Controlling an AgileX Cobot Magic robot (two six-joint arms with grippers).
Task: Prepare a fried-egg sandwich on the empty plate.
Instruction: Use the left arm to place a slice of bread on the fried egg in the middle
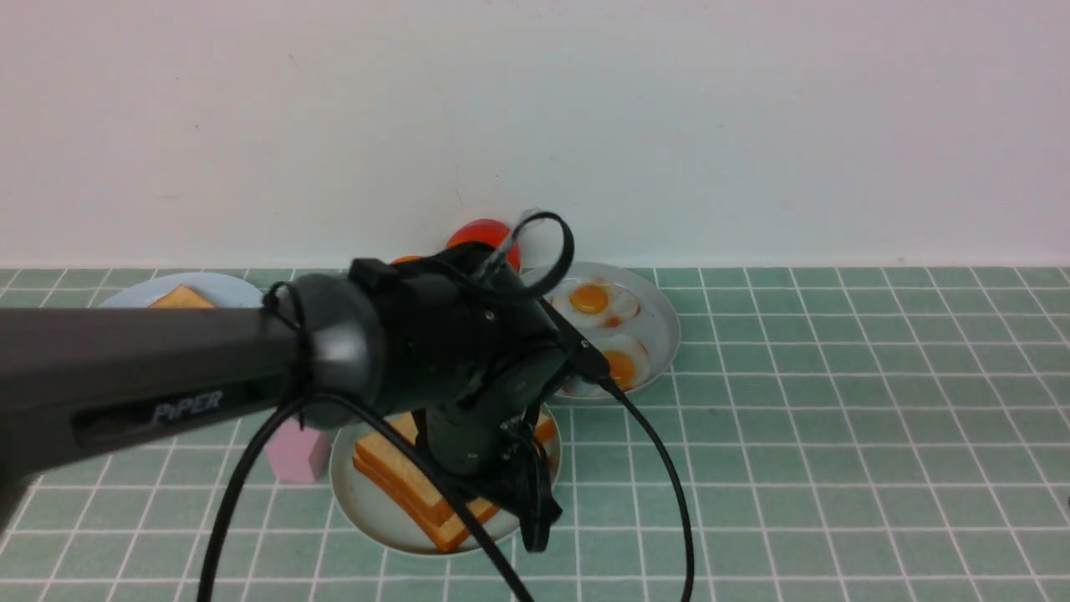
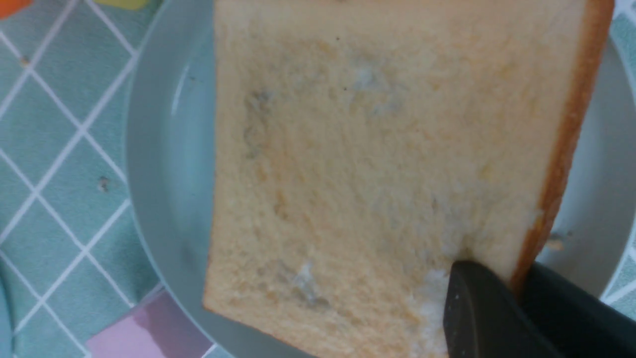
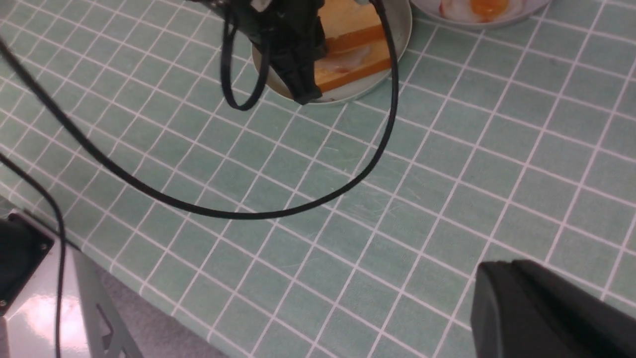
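Two stacked toasts [image 1: 399, 478] on the nearest plate [image 1: 364, 503], left hand [image 2: 512, 286] clamped on the top one; two eggs [image 1: 591, 298] on another plate [image 1: 664, 334]; right hand [image 3: 546, 313] grip unclear.

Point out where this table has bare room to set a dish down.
Widest free patch: the tiles right of the egg plate and the mint plate, out to the front view's right edge. Crowded: centre-left, where mint plate, pink block and egg plate cluster and the left gripper pinches the top toast.
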